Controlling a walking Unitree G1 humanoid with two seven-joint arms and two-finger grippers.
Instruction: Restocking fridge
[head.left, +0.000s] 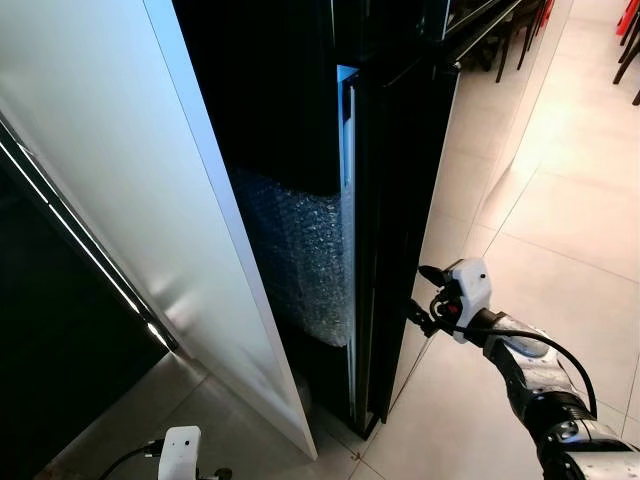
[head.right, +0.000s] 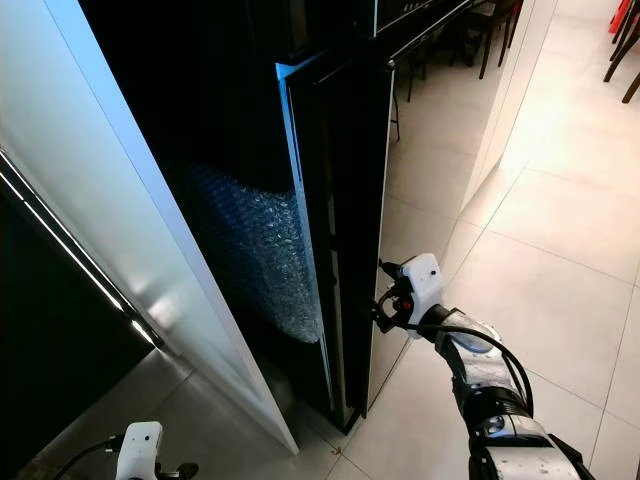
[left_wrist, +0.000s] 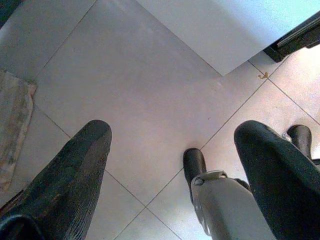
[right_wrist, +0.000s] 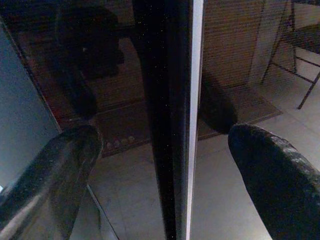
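left gripper (left_wrist: 172, 165): nearest the camera, hangs low over the tiled floor (left_wrist: 150, 90), fingers released, nothing between them; idle.
right gripper (right_wrist: 165, 165): fingers spread wide, straddling the free edge of the fridge door (head.right: 345, 230), one finger either side; contact with the door: cannot tell.
fridge door: black, glossy, ajar, directly ahead of the right fingers; pale edge strip runs between them.
handling: judged heavy, rigid, slick surface; best held by the free vertical edge, where the fingers sit now.
white panel (head.left: 130, 200): beyond the door, far side from the right fingers.
bubble wrap (head.left: 300, 260): inside the gap.
hidden: fridge interior too dark to read; shelves, stock not made out.
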